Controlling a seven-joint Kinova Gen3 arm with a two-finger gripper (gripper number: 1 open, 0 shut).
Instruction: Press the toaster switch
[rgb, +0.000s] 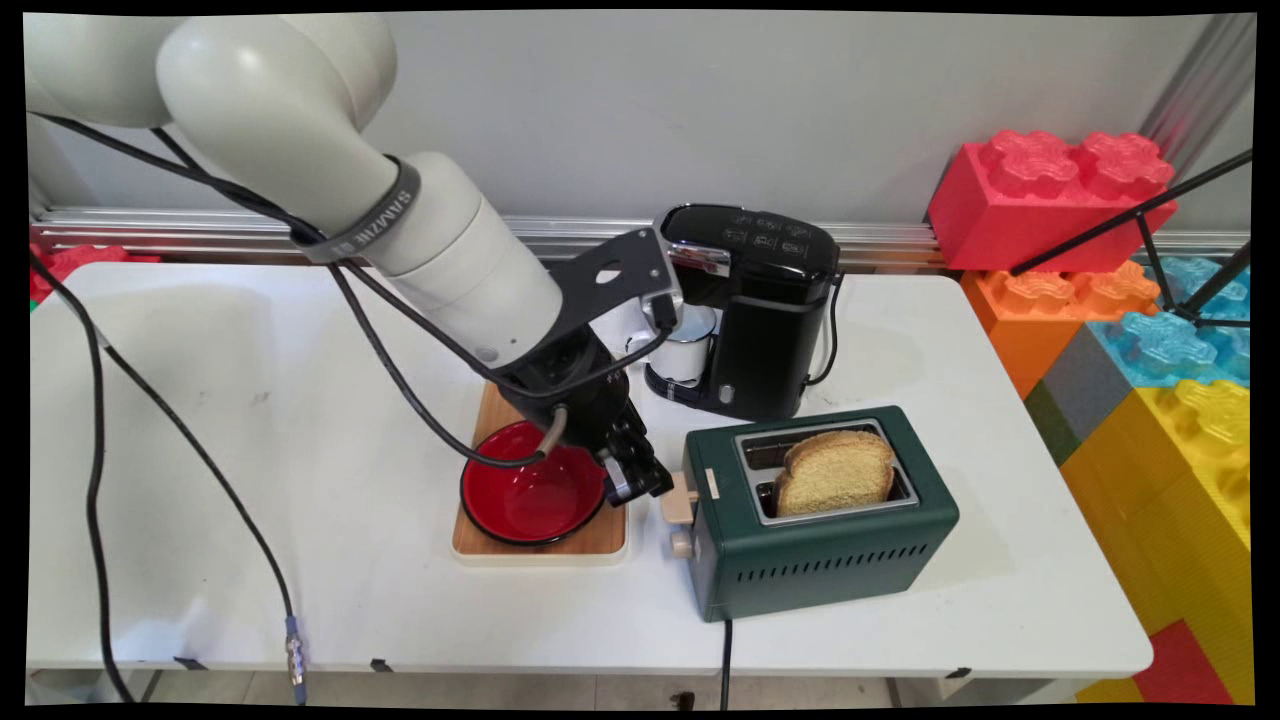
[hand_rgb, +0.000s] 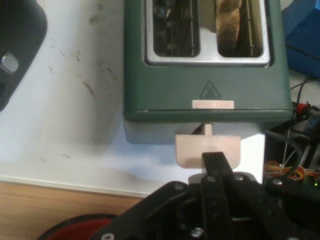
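— From the main view we look down from above the near side of the table (rgb: 300, 560), facing the back wall, far enough out to take in almost the whole tabletop.

— And from the hand view we ride on the wrist, looking along the fingers (hand_rgb: 216, 165), very close in: the toaster (hand_rgb: 207, 60) lies just beyond them and its lever (hand_rgb: 207, 147) sits right at their tips.

— Both views share the toaster (rgb: 820, 510), its lever (rgb: 680, 500), the red bowl (rgb: 535, 495) and the wooden board (rgb: 590, 540).
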